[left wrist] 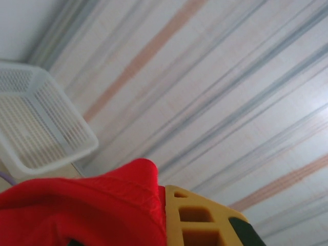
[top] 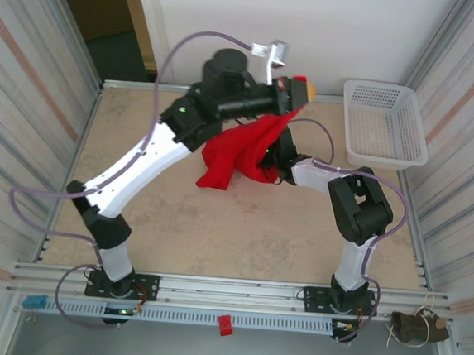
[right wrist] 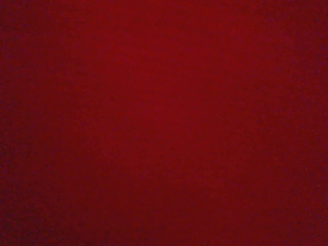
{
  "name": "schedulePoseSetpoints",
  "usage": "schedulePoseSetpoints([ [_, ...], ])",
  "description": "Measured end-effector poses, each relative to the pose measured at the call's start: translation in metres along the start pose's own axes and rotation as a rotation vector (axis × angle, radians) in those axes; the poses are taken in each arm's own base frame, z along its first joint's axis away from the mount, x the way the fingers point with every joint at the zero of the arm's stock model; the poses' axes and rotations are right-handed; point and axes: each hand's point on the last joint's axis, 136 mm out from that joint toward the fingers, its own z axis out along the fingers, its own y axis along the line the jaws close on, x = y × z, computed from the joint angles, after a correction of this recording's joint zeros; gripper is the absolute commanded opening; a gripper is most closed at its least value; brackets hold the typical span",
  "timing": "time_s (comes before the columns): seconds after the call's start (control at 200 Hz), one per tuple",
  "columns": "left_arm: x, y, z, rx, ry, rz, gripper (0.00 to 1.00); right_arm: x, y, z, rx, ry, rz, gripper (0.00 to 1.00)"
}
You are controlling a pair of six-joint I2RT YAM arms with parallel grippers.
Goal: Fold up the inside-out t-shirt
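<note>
The inside-out t-shirt is a bunched red cloth hanging above the middle of the table. Its upper end runs up to my left gripper, which is raised near the back wall. In the left wrist view the red fabric is pinched against the yellow finger, so that gripper is shut on it. My right gripper reaches in from the right, and its fingers are buried in the hanging cloth. Red fabric covers the right wrist camera, hiding the fingers.
A white lattice basket stands at the back right corner of the table; its corner is at left in the left wrist view. Striped walls close in both sides. The beige tabletop lies bare in front of the shirt.
</note>
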Motion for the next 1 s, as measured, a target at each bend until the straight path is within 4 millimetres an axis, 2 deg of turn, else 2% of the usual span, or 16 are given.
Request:
schedulePoseSetpoints([
  [0.125, 0.032, 0.011, 0.03, 0.01, 0.082, -0.047, 0.0, 0.015, -0.003, 0.011, 0.001, 0.024, 0.001, 0.72],
  [0.18, 0.04, 0.015, 0.036, 0.009, 0.101, -0.062, 0.0, 0.026, -0.007, 0.019, 0.009, 0.048, -0.004, 0.77],
  [0.195, 0.042, 0.015, 0.038, 0.008, 0.104, -0.067, 0.0, 0.029, -0.009, 0.021, 0.013, 0.054, -0.001, 0.88],
  [0.205, 0.043, 0.016, 0.038, 0.007, 0.106, -0.068, 0.0, 0.031, -0.009, 0.023, 0.013, 0.06, -0.003, 0.92],
  [0.296, 0.051, 0.019, 0.043, 0.003, 0.123, -0.096, 0.0, 0.043, -0.019, 0.035, 0.031, 0.087, 0.002, 1.0],
  [0.371, 0.056, 0.014, 0.048, 0.023, 0.128, -0.109, 0.0, 0.038, -0.01, 0.038, 0.016, 0.077, 0.008, 0.99],
  [0.631, 0.095, -0.005, 0.08, 0.082, 0.2, -0.162, 0.0, 0.024, -0.014, 0.044, 0.109, 0.041, 0.018, 0.99],
  [0.746, 0.098, -0.012, 0.091, 0.107, 0.207, -0.167, 0.0, 0.018, -0.009, 0.045, 0.084, 0.028, 0.023, 0.99],
  [0.837, 0.098, -0.015, 0.093, 0.119, 0.215, -0.17, 0.0, 0.015, -0.002, 0.046, -0.015, 0.019, 0.045, 1.0],
  [1.002, 0.105, -0.01, 0.095, 0.122, 0.23, -0.193, 0.0, 0.014, -0.01, 0.05, -0.062, 0.019, 0.086, 0.99],
])
